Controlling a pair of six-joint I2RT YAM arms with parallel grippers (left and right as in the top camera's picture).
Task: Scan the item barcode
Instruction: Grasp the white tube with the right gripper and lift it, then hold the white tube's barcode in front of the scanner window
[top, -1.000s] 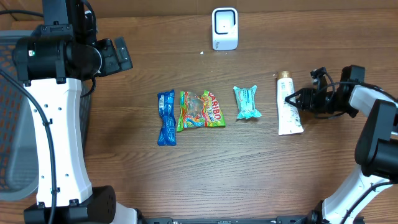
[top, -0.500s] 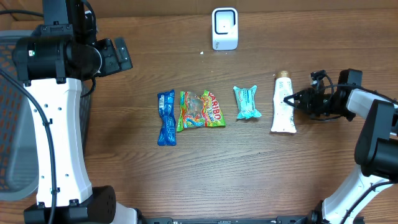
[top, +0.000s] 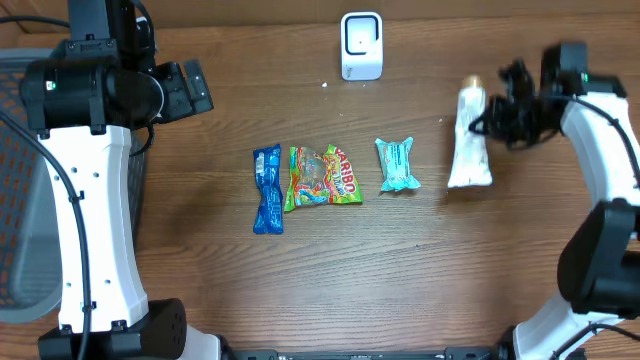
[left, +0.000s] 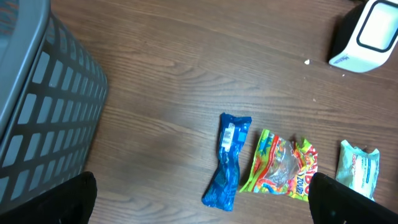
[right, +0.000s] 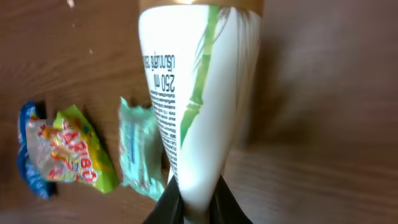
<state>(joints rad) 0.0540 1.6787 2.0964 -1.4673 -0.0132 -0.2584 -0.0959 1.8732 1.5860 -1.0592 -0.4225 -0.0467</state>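
Note:
A white tube (top: 468, 140) with a gold cap and green bamboo print hangs above the table at the right, cap pointing to the far side. My right gripper (top: 486, 122) is shut on it; in the right wrist view the tube (right: 193, 93) fills the frame and the black fingers (right: 168, 208) pinch its middle. The white barcode scanner (top: 361, 45) stands at the back centre, left of the tube. My left gripper (top: 190, 90) hovers high at the left, open and with nothing in it, its fingertips (left: 81, 199) spread wide.
A blue packet (top: 267, 188), a Haribo bag (top: 323, 177) and a teal packet (top: 397, 164) lie in a row mid-table. A grey mesh basket (top: 20, 180) stands at the left edge, beside the left arm.
My right gripper closed on the white tube, then lifted it off the table and carried it toward the far side. The left arm has not moved.

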